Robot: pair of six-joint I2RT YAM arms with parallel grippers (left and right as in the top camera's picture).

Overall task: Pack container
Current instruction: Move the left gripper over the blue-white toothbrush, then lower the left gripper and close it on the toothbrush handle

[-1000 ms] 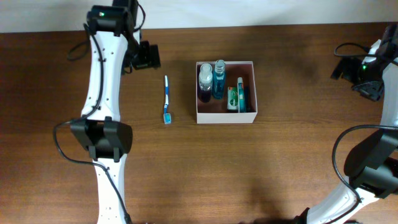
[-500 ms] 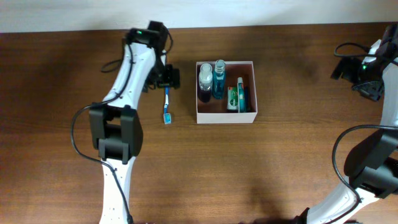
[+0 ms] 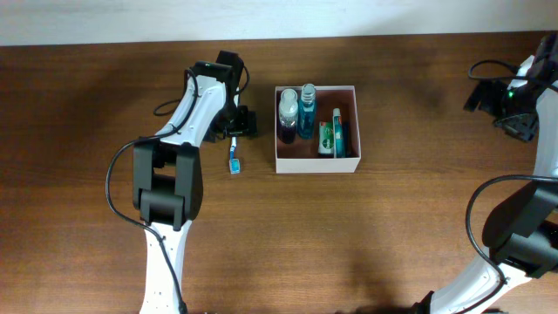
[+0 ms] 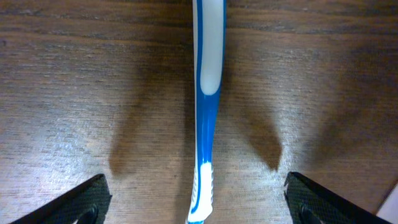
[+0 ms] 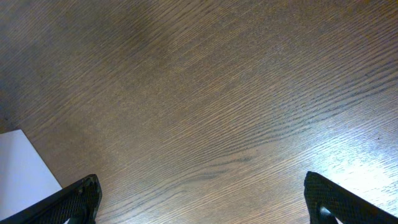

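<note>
The container [image 3: 316,163] is a square white-walled box at the table's middle back. It holds a dark bottle [image 3: 288,113], a blue bottle [image 3: 307,111] and a green packet [image 3: 328,138]. A blue and white toothbrush [image 3: 234,157] lies on the wood left of the box; it also shows in the left wrist view [image 4: 208,106]. My left gripper [image 3: 235,124] is open low over the toothbrush's middle, its fingers on either side of the handle [image 4: 198,202], not touching it. My right gripper [image 3: 520,124] is open and empty at the far right, over bare wood [image 5: 202,199].
The table's back edge meets a pale wall [image 3: 279,17] at the top. A white corner [image 5: 18,168] shows at the left of the right wrist view. Cables hang off both arms.
My left arm moved a little right and came down over the toothbrush's middle. The right arm, the toothbrush and the box have not moved.
</note>
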